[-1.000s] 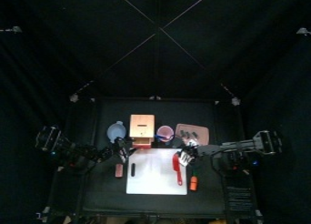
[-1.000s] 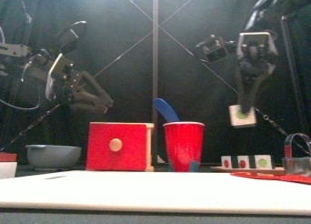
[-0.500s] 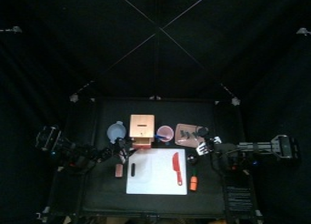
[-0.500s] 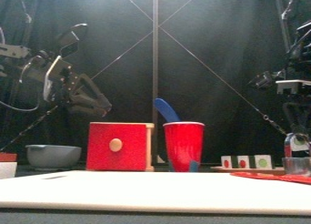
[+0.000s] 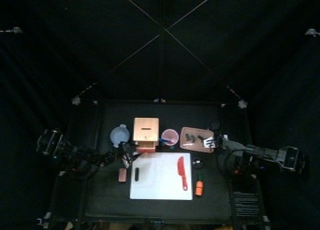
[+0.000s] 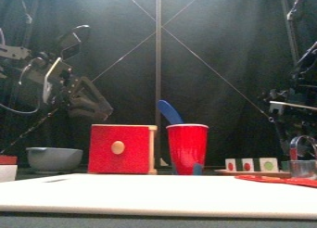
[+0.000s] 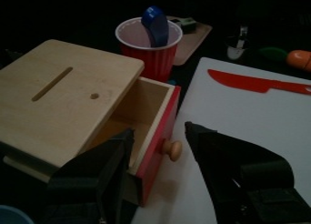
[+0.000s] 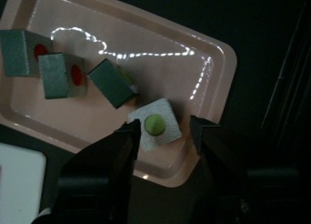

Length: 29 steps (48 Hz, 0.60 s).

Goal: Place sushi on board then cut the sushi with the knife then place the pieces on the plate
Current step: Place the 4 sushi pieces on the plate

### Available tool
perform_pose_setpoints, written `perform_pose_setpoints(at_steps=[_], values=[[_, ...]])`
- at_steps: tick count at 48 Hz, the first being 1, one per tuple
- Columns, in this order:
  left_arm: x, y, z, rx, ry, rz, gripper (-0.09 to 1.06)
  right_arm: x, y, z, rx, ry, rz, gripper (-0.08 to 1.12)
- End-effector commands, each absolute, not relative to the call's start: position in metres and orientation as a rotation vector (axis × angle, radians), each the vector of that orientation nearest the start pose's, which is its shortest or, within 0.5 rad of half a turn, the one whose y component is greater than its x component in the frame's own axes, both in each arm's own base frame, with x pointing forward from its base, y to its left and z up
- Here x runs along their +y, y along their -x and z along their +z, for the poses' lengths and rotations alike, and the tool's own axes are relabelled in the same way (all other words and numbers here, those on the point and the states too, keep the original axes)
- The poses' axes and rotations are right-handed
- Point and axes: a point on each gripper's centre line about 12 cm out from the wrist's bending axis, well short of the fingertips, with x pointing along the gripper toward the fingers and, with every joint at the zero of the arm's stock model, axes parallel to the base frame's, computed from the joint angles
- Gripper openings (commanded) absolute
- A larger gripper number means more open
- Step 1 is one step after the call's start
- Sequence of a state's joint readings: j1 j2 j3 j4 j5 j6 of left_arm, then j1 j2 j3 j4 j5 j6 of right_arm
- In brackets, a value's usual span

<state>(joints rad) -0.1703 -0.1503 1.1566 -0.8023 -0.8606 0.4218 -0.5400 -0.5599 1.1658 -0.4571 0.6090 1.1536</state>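
Several sushi pieces lie on the pink tray (image 8: 183, 59) (image 5: 196, 137): a green-centred piece (image 8: 158, 127), a red-centred piece (image 8: 61, 77), and others beside them. My right gripper (image 8: 168, 150) (image 5: 212, 140) hovers open just over the green-centred piece, with a jaw on either side. The red knife (image 5: 182, 168) (image 7: 255, 80) lies on the white board (image 5: 156, 182). My left gripper (image 7: 165, 159) (image 5: 125, 157) stands open in front of the wooden box's red drawer front (image 7: 155, 141), holding nothing.
The drawer of the wooden box (image 5: 148, 129) is slightly pulled out. A red cup (image 5: 169, 136) with a blue knife (image 6: 169, 111) stands between box and tray. The blue-grey bowl (image 5: 120, 135) sits left of the box. An orange toy (image 5: 197, 186) lies by the board's right edge.
My right gripper came down from high above the board's right side to the tray with a sushi piece. That piece now rests on the tray between open jaws. The left arm stayed still.
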Motion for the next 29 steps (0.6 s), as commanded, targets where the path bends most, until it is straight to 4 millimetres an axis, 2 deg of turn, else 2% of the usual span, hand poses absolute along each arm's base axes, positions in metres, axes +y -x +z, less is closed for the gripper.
perform_pose_setpoints(at_steps=[1,7,11,14,19,22,25,29], values=[[0.017,-0.279,0.153,0.251,0.055,0.420,0.86,-0.124,-0.147,0.147,0.813,-0.811,-1.121,0.86],[0.016,-0.280,0.154,0.251,0.060,0.417,0.86,-0.123,-0.162,0.169,0.735,-0.797,-1.058,0.86],[0.015,-0.283,0.158,0.239,0.063,0.415,0.86,-0.112,-0.187,0.192,0.672,-0.729,-0.924,0.86],[0.014,-0.290,0.168,0.205,0.073,0.408,0.86,-0.101,-0.207,0.208,0.626,-0.641,-0.800,0.86],[0.007,-0.301,0.191,0.128,0.072,0.368,0.86,-0.067,-0.246,0.243,0.505,-0.410,-0.510,0.86],[0.001,-0.303,0.201,0.093,0.064,0.334,0.86,-0.054,-0.259,0.257,0.451,-0.319,-0.402,0.86],[-0.006,-0.305,0.210,0.062,0.050,0.294,0.86,-0.049,-0.270,0.269,0.403,-0.276,-0.338,0.86],[-0.013,-0.306,0.219,0.026,0.031,0.253,0.86,-0.045,-0.279,0.275,0.374,-0.273,-0.289,0.86]])
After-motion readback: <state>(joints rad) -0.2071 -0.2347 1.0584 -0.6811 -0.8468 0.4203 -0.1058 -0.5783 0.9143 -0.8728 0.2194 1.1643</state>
